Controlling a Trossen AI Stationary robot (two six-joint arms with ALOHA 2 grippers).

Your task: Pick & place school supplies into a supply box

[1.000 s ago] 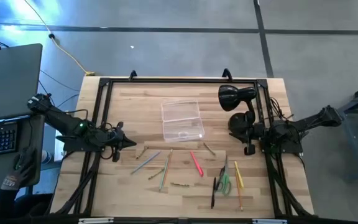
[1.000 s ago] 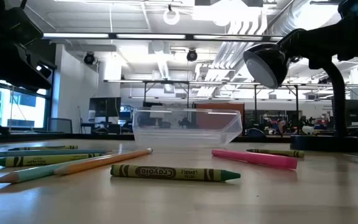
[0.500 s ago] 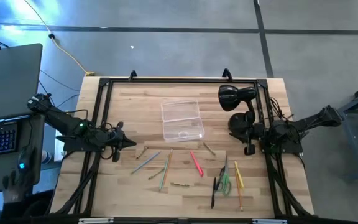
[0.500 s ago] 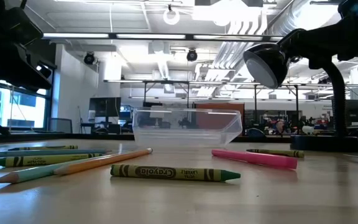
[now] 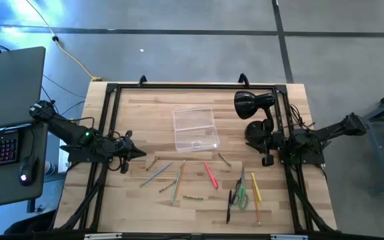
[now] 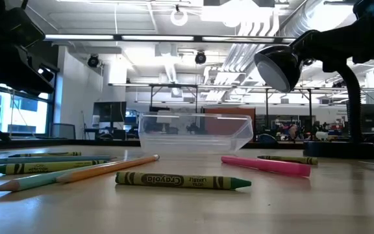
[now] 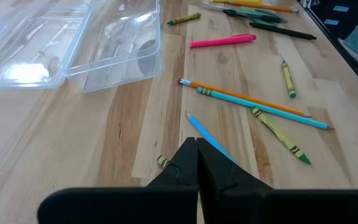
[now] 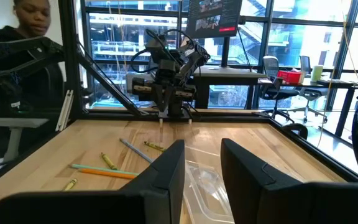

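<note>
While the supply box (image 5: 195, 129) sits empty, left fingers (image 7: 196, 163) are closed, right fingers (image 8: 166, 169) apart.

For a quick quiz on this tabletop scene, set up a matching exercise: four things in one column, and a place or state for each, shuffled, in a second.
Things:
1. clear box
2. black lamp
3. scissors
4. left gripper

Places or states:
A. lying among pens near the table's front right
B. shut, at the table's left edge
C. empty, around the middle of the table
D. standing at the far right corner

Pairs: 1-C, 2-D, 3-A, 4-B
</note>
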